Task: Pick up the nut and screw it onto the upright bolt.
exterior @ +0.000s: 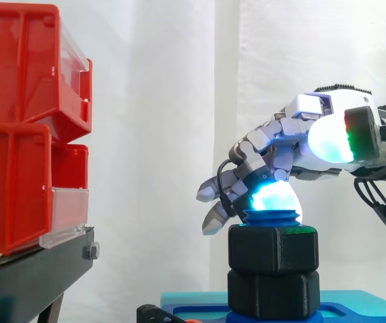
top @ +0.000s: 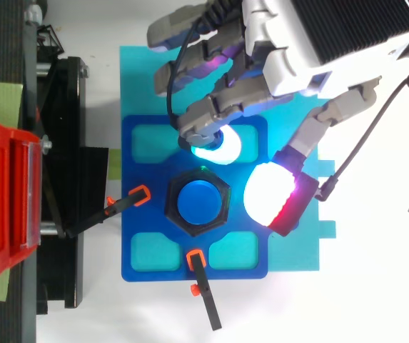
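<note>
A blue upright bolt [top: 198,202] stands in the middle of a blue base plate [top: 143,243]. A black hexagonal nut [exterior: 272,249] sits around the bolt, stacked on a second black hexagonal piece [exterior: 272,293], and the bolt's blue threaded tip [exterior: 271,217] pokes out above it. My hand [exterior: 334,114] hovers just above and behind the nut, reaching in from the right. Its fingers are loosely bent and hold nothing. One glowing cyan fingertip [top: 215,146] lies just past the nut's far edge, and the white-glowing thumb pad [top: 268,193] is off to the nut's side, higher up.
Red bins [exterior: 17,134] are stacked on a black stand [exterior: 31,269] at the left. Two black clamps with orange tips [top: 129,200] [top: 203,286] hold the base plate, which lies on a cyan sheet [top: 297,243].
</note>
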